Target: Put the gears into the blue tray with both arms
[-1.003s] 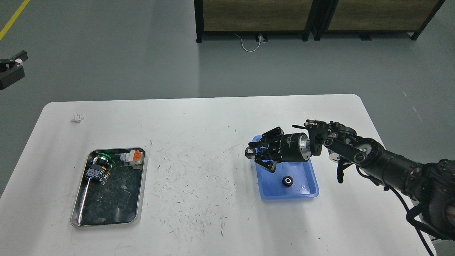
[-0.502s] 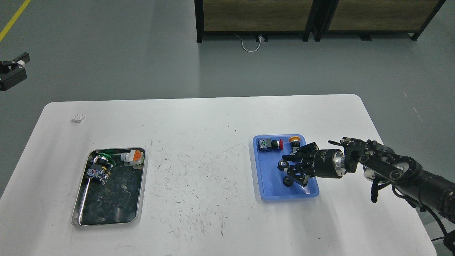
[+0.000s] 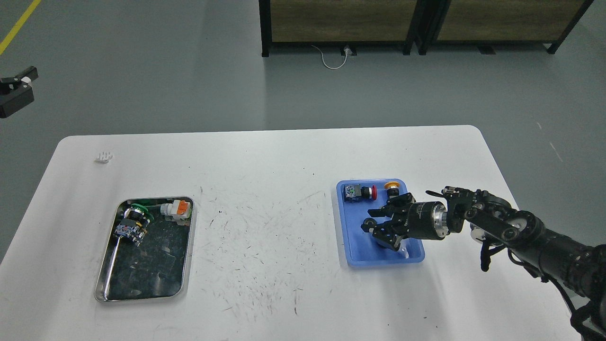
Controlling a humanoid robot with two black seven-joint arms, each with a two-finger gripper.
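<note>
The blue tray (image 3: 352, 239) lies right of the table's middle. My right gripper (image 3: 380, 228) reaches in from the right and hangs low over the tray's centre. Its dark fingers (image 3: 368, 222) are spread, and a dark gear shows between them. The gears are partly hidden: the spot in the tray under the fingers is covered by the gripper. My left gripper (image 3: 16, 90) is a small dark shape with a white tip at the far left edge, off the table. Its fingers cannot be told apart.
Push-button switches with a red cap (image 3: 363, 192) and a yellow cap (image 3: 391, 186) lie at the blue tray's far end. A steel tray (image 3: 106, 279) at the left holds more switches (image 3: 176, 209). A small white scrap (image 3: 103, 157) lies at the back left.
My right gripper swung from the tray's far-left corner down over the gear at the tray's centre, which it now covers. The two switches came into view. The left gripper stayed still.
</note>
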